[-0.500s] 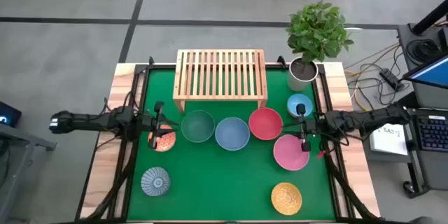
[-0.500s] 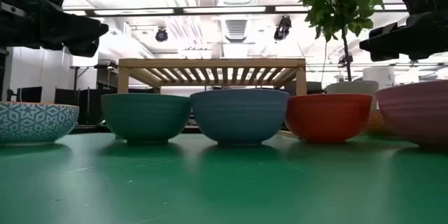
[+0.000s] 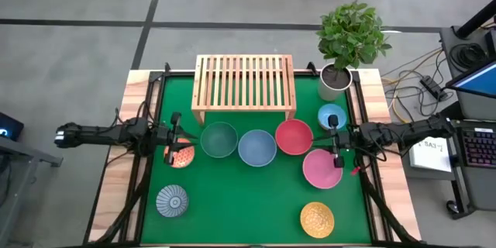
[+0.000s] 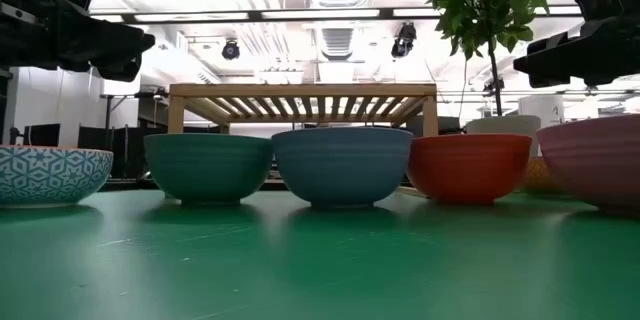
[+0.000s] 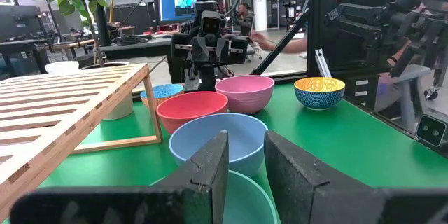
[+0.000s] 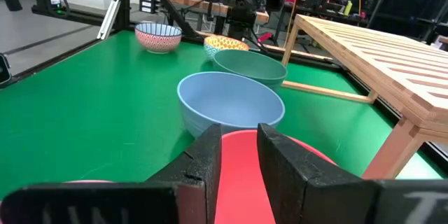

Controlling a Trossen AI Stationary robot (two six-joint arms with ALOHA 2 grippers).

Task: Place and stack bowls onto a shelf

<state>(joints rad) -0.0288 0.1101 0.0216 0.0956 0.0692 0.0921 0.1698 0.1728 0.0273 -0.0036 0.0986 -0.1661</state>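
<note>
Left gripper (image 5: 245, 155) jaws narrowly parted, empty, above the patterned orange round bowl (image 3: 218, 139). Right gripper (image 6: 238, 155) likewise, over the red bowl (image 3: 294, 136). Nothing has moved vs half a sec ago; both arms idle, no bowl lifted. Slatted light-wood shelf (image 3: 243, 85) stays bare behind the bowl row.

Bright, even overhead light fills every view. In the low view, ceiling lights (image 4: 330, 15) glare white behind the shelf (image 4: 303, 103), and the bowls cast only soft, faint shadows on the green tabletop (image 4: 320, 260). In both wrist views the near dark fingers (image 5: 210, 171) look soft and out of focus, while the room behind stays fairly sharp.
</note>
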